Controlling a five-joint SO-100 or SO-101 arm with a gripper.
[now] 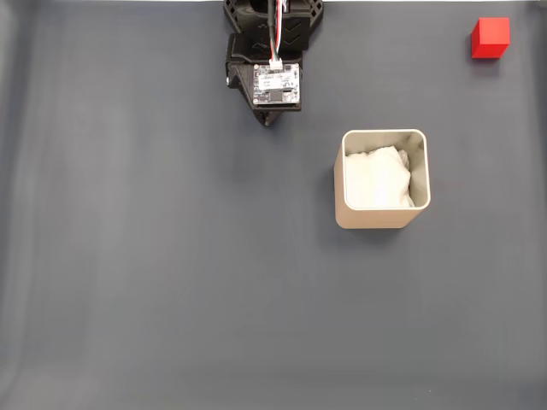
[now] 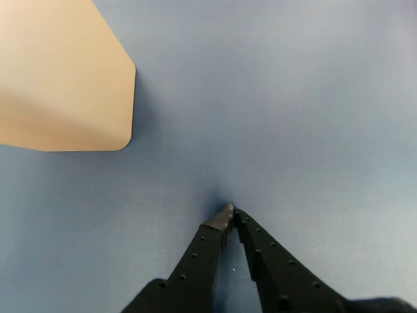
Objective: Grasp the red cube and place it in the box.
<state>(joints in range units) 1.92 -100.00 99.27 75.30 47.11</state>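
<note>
Nothing done yet: red cube (image 1: 491, 38) sits far right on the mat, well apart from the box (image 1: 382, 219). Gripper (image 2: 230, 214) empty, fingers together, near arm base. Reach, grab, drop all left.

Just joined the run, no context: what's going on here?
Nothing is held yet. The arm's gripper sits near the top edge of the fixed view, jaws shut and empty, tips close to the grey mat. The cube lies untouched in that view's top right corner, well away from the arm. The box stands open mid-mat with white padding inside, no cube in it. The grasp hasn't begun.
</note>
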